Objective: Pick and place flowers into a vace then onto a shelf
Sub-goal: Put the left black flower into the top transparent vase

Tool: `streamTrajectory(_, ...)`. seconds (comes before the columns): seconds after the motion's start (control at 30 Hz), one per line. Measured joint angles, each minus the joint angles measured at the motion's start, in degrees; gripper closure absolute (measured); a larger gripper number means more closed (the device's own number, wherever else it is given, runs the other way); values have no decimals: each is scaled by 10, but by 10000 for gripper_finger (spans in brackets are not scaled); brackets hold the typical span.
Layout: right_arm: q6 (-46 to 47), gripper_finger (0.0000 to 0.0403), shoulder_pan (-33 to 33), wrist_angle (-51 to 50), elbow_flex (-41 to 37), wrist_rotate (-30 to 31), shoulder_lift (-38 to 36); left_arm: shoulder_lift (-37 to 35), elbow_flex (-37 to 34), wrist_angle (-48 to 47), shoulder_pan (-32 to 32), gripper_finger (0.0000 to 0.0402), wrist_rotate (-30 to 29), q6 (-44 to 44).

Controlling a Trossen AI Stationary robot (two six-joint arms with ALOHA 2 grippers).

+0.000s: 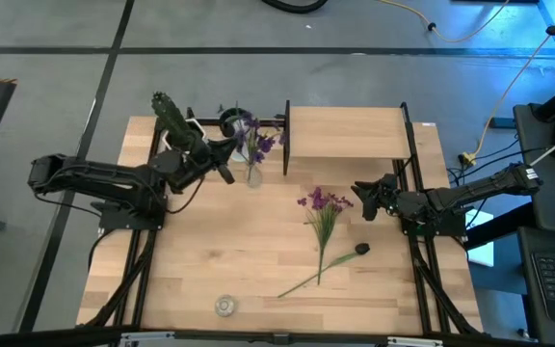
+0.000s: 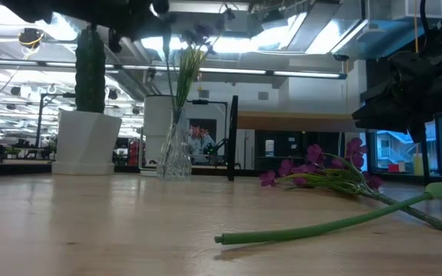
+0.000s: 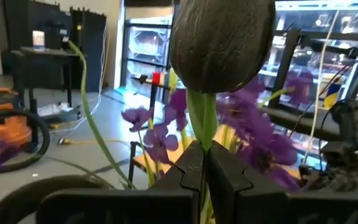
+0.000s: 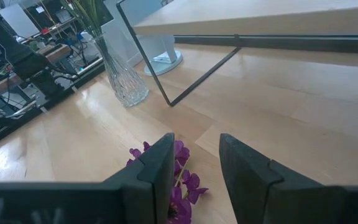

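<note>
A clear glass vase (image 1: 253,174) (image 2: 176,156) stands on the table near the shelf's left post, with the darker violet bunch (image 1: 255,135) (image 3: 157,134) in it. My left gripper (image 1: 227,149) (image 3: 204,163) is beside the vase top, shut on a dark-budded flower (image 3: 222,43). The pinker bunch (image 1: 323,204) (image 2: 313,170) (image 4: 182,186) lies flat on the table at mid-table. My right gripper (image 1: 364,199) (image 4: 194,155) hovers open just right of its blooms. The shelf (image 1: 347,131) (image 4: 260,18) stands at the far edge on black posts. My left gripper pinches the green stem (image 3: 202,127) of the dark-budded flower between its two shut fingers, just below the bud. The bud stands clear beyond the fingertips, in front of the violet blooms. The gripper hides the stem's lower part, so where it ends cannot be told.
A green cactus (image 1: 170,114) (image 2: 90,69) in a white pot (image 2: 87,142) stands far left, behind my left arm. A second long green stem with a dark bud (image 1: 330,265) (image 2: 328,225) lies near the pinker bunch. A small round glass object (image 1: 224,306) sits by the near edge.
</note>
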Motion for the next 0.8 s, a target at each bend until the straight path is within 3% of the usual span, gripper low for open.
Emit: streamTrajectory(0.8, -2, 273, 0, 0, 0, 0, 0, 101, 0, -3, 8, 394, -16, -59)
